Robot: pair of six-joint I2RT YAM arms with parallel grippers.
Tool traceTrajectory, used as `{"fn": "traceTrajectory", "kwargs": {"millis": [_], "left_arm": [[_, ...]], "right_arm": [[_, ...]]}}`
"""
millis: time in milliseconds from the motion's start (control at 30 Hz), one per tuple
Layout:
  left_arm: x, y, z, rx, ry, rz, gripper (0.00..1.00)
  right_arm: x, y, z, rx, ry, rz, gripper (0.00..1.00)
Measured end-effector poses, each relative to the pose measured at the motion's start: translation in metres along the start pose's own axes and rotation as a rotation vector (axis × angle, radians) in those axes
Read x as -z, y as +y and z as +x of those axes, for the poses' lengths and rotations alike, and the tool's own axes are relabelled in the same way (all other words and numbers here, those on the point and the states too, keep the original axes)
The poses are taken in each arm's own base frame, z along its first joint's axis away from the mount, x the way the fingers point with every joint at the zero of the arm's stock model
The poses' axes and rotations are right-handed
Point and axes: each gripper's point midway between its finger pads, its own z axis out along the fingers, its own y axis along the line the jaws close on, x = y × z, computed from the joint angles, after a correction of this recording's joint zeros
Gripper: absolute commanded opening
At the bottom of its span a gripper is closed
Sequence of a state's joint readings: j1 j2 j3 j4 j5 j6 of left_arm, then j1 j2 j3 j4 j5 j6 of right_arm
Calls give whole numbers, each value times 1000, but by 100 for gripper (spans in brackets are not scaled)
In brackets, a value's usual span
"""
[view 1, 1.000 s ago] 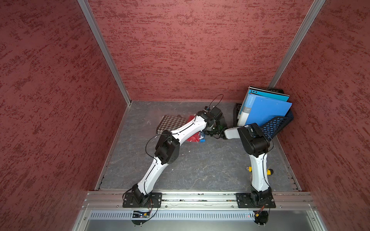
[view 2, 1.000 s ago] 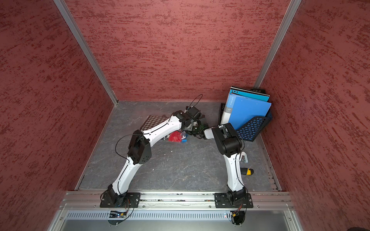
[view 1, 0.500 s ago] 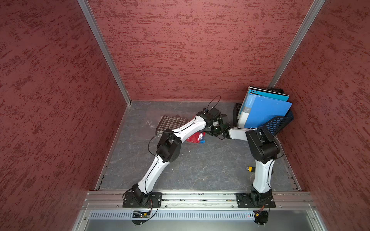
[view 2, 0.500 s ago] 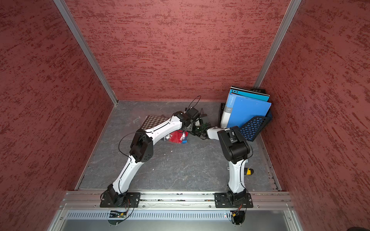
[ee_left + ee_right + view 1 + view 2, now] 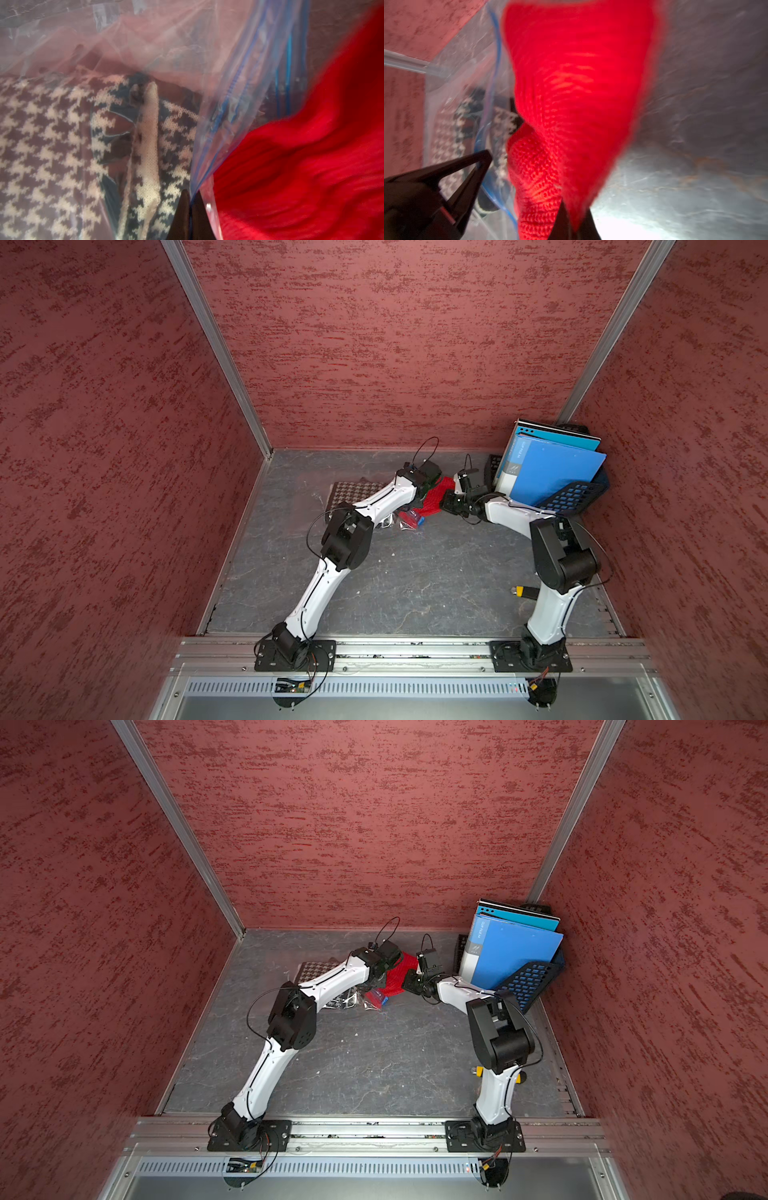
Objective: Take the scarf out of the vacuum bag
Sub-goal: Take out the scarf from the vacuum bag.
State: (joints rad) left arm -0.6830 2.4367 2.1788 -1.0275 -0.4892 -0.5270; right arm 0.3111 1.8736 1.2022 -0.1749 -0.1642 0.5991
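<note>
The scarf (image 5: pixel 434 497) is red knit and stretches between the two wrists, above the floor, in both top views (image 5: pixel 395 979). My right gripper (image 5: pixel 575 216) is shut on its lower tip (image 5: pixel 571 124). The vacuum bag (image 5: pixel 228 93) is clear crinkly plastic with a blue zip strip. My left gripper (image 5: pixel 191 199) is shut on the bag's edge at that strip. A houndstooth knit (image 5: pixel 52 135) lies inside the bag, also visible in a top view (image 5: pixel 353 493). Part of the scarf (image 5: pixel 311 166) hangs just outside the bag mouth. The left fingers (image 5: pixel 481 162) show in the right wrist view beside the scarf.
A black mesh rack (image 5: pixel 573 497) holding blue folders (image 5: pixel 552 472) stands in the back right corner, close behind my right arm. A small yellow-and-black tool (image 5: pixel 523 592) lies by the right arm's base. Red walls close in three sides of the grey floor.
My right gripper has drawn back toward the rack with the scarf, pulling more red knit out of the bag. The left gripper has held onto the bag edge and come down.
</note>
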Motion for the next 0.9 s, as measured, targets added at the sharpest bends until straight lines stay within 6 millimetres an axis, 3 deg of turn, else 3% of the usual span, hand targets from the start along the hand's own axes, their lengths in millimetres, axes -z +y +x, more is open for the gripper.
{"fn": "traceTrajectory", "kwargs": {"millis": [300, 467, 500, 567, 600, 667, 733, 900], "left_arm": [[-9, 14, 6, -11, 12, -54, 0], [-4, 26, 2, 1, 8, -69, 0], [-4, 28, 1, 4, 8, -70, 0], [-4, 35, -1, 9, 11, -78, 0], [-3, 37, -1, 10, 11, -80, 0], [-1, 41, -3, 12, 11, -85, 0], [3, 43, -5, 15, 8, -84, 0], [23, 40, -8, 8, -12, -65, 0]], "right_arm": [[5, -19, -49, -5, -143, 180, 0], [-8, -51, -57, -37, -145, 304, 0], [-10, -58, -57, -44, -139, 323, 9], [-15, -73, -58, -69, -120, 370, 47], [-17, -77, -59, -78, -110, 383, 58], [-24, -85, -61, -91, -82, 408, 70], [-27, -89, -60, -98, -61, 407, 74], [-16, -77, -16, -100, 41, 260, 88]]}}
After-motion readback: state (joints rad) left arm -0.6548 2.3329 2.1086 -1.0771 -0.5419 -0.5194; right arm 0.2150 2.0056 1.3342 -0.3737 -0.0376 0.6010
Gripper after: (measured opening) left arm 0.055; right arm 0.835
